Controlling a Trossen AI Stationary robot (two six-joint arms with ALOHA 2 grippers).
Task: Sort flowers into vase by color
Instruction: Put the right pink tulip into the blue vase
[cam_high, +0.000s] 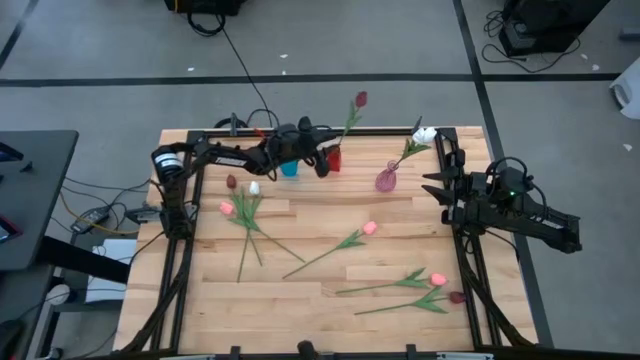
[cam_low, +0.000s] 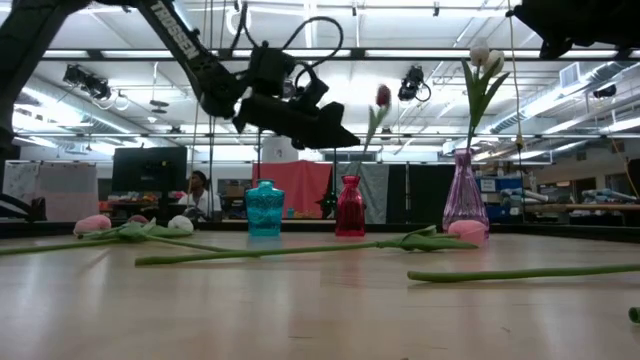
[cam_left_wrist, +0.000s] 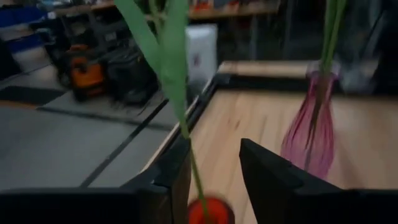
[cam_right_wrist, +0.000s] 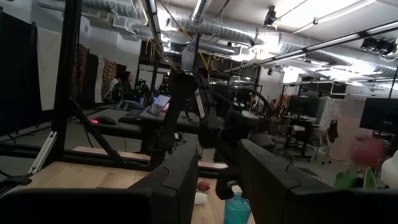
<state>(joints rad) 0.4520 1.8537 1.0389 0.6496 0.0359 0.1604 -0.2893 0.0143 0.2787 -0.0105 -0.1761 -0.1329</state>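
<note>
A dark red tulip (cam_high: 360, 98) stands tilted in the red vase (cam_high: 333, 158), and its stem (cam_left_wrist: 194, 168) rises out of the vase mouth (cam_left_wrist: 208, 211). My left gripper (cam_left_wrist: 214, 168) is open above that mouth, a finger on either side of the stem. A white tulip (cam_high: 425, 133) stands in the pink vase (cam_high: 386, 180). The blue vase (cam_high: 290, 168) holds nothing. Several tulips lie flat on the table: dark red (cam_high: 231, 182), white (cam_high: 254, 187), pink (cam_high: 226, 208), pink (cam_high: 370, 228), pink (cam_high: 438, 279), dark red (cam_high: 457, 297). My right gripper (cam_high: 437, 190) waits open at the table's right edge. My left gripper is open around the dark red tulip's stem (cam_left_wrist: 193, 158), low down just above the red vase's mouth. The stem runs close along the inner face of one finger (cam_left_wrist: 177, 177); whether it touches that finger I cannot tell. The tulip's lower end sits in the vase.
The three vases stand in a row near the far edge, seen in the low view as blue (cam_low: 265, 208), red (cam_low: 350, 205) and pink (cam_low: 465, 205). Black frame rails (cam_high: 470, 260) run along the table's sides. Bare wood lies in the near middle (cam_high: 300, 300).
</note>
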